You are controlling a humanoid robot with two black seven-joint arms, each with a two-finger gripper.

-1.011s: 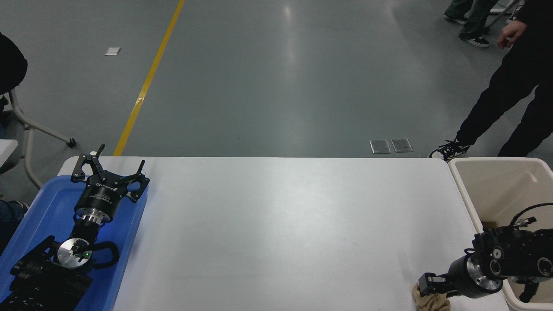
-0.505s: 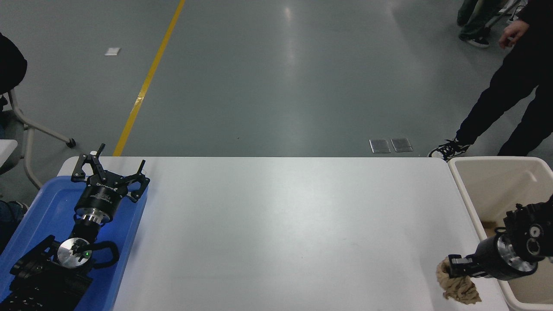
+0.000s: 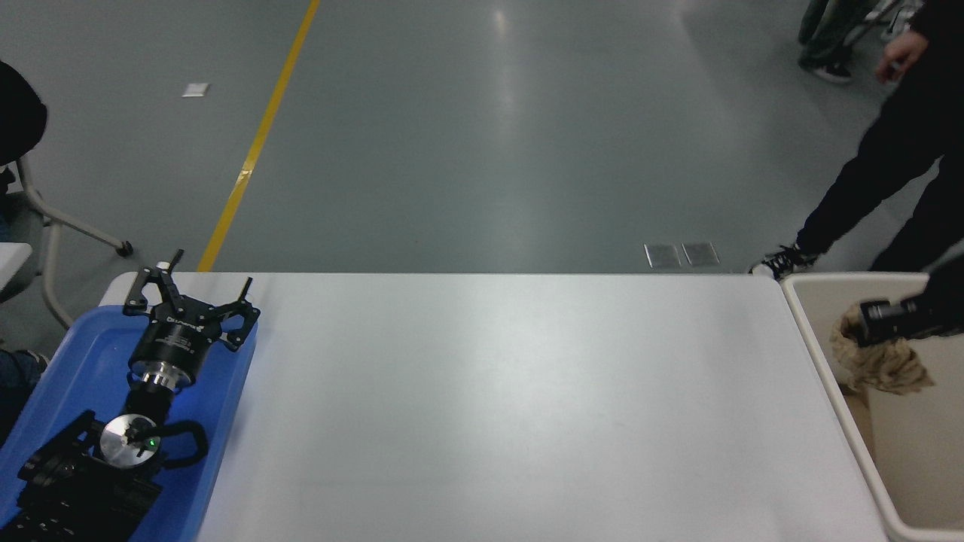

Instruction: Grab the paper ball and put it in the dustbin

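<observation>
over the dustbin (image 3: 809, 331), right gripper (image 3: 866, 325) grips paper ball (image 3: 881, 361).

Paper ball (image 3: 881, 360) over the dustbin (image 3: 809, 335) at the table's (image 3: 489, 391) right end — tray (image 3: 68, 376) far left.

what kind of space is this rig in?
Probably an industrial hall or lab used for robot trials: painted grey concrete floor with a yellow lane line, a white folding-style table, and a person standing by.
</observation>
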